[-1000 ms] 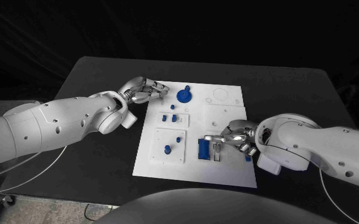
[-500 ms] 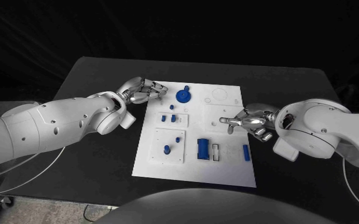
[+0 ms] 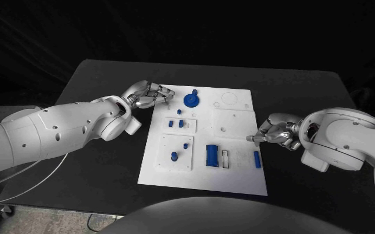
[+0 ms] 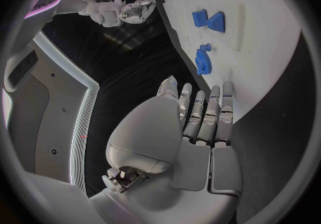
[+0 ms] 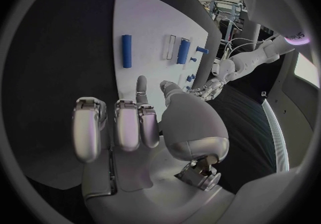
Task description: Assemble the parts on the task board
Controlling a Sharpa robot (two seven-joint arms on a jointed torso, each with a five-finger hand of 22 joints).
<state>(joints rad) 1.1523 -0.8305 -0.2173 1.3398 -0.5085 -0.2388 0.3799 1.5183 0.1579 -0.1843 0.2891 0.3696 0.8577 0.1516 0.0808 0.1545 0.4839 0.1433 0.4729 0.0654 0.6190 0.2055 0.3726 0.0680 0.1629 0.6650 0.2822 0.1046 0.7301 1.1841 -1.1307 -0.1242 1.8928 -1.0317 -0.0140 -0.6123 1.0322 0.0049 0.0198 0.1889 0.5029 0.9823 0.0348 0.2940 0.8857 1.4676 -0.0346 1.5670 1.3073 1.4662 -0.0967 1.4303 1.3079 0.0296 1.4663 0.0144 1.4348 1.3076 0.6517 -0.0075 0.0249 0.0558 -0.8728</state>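
Head view has the white rectangular task board point(image 3: 205, 177) mid-table, small blue plastic parts point(image 3: 212, 155) lying on it. Left hand point(image 3: 148, 94) hovers at the board's far left corner, fingers together, empty. Right hand point(image 3: 275, 132) sits beside the board's right edge, fingers curled, holding nothing.

head overhead, wrists close, sharing task board point(image 3: 234, 177)

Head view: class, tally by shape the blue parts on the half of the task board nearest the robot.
Small blue pegs: 2
Wide blue block: 1
Slim blue bar: 1
Total: 4
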